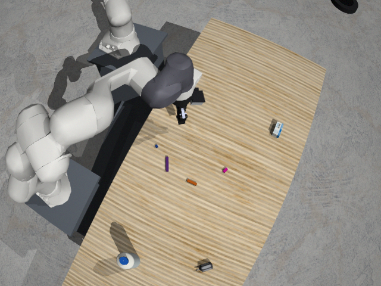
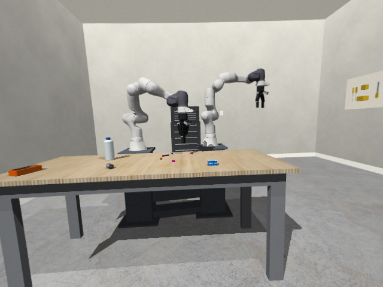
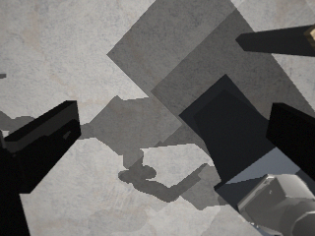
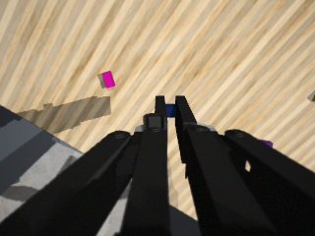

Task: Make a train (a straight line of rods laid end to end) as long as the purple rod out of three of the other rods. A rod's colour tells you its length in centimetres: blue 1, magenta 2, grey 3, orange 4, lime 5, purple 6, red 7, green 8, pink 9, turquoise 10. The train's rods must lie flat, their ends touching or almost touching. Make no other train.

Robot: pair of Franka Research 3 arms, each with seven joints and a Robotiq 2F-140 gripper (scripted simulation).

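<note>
My right gripper point(image 1: 181, 121) point(image 2: 183, 141) is shut on a small blue rod point(image 4: 170, 111), above the table. Another blue rod point(image 1: 156, 145) point(image 2: 172, 153) lies on the table near its robot-side edge. The purple rod point(image 1: 166, 164) point(image 2: 166, 155) lies beside it; in the right wrist view its end point(image 4: 268, 144) shows. An orange rod point(image 1: 191, 182) point(image 2: 160, 158) and a magenta rod point(image 1: 225, 170) point(image 2: 173, 161) lie apart. A second magenta rod point(image 2: 191, 153) point(image 4: 108, 80) is hidden in the top view. My left gripper point(image 2: 260, 106) point(image 3: 173, 119) is open and empty, high and away from the rods.
A white bottle point(image 1: 128, 261) point(image 2: 109, 150) with a blue cap stands on the table point(image 1: 184, 221). A dark small object point(image 1: 205, 266) point(image 2: 109, 165) and a blue-white box point(image 1: 277, 129) point(image 2: 212, 162) lie far from the rods. An orange tool point(image 2: 25, 170) lies near a table end.
</note>
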